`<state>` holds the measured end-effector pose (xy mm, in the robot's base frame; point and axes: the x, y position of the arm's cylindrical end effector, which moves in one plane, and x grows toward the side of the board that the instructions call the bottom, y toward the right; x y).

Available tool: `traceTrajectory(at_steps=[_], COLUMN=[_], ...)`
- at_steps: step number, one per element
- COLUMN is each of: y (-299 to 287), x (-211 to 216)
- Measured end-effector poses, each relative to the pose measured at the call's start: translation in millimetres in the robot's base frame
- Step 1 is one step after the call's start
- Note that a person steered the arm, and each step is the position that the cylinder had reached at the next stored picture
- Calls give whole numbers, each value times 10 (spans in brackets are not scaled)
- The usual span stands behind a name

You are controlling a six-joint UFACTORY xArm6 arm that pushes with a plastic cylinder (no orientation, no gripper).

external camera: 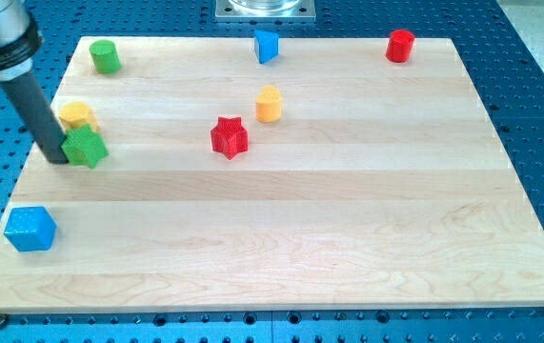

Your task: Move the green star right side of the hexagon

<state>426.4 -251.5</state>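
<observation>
The green star (pixel 88 149) lies near the board's left edge. My tip (pixel 56 158) rests on the board right against the star's left side. The yellow hexagon sits just above the star, close to the rod. Another yellow block (pixel 269 104) stands near the board's middle top, far to the right of the star. A red star (pixel 230 137) lies between them, below and left of the other yellow block.
A green cylinder (pixel 105 57) is at the top left. A blue block (pixel 266 46) is at the top middle. A red cylinder (pixel 400 46) is at the top right. A blue cube (pixel 30 229) sits at the lower left edge of the wooden board (pixel 348 238).
</observation>
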Motion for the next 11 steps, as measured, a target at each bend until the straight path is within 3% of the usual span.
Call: traceTrajectory(at_steps=[1,4,7,8,9,10,11], y=[221,76,1261,1128,926,1399,1321], x=[-124,621,-308,229,-138,-775,-254])
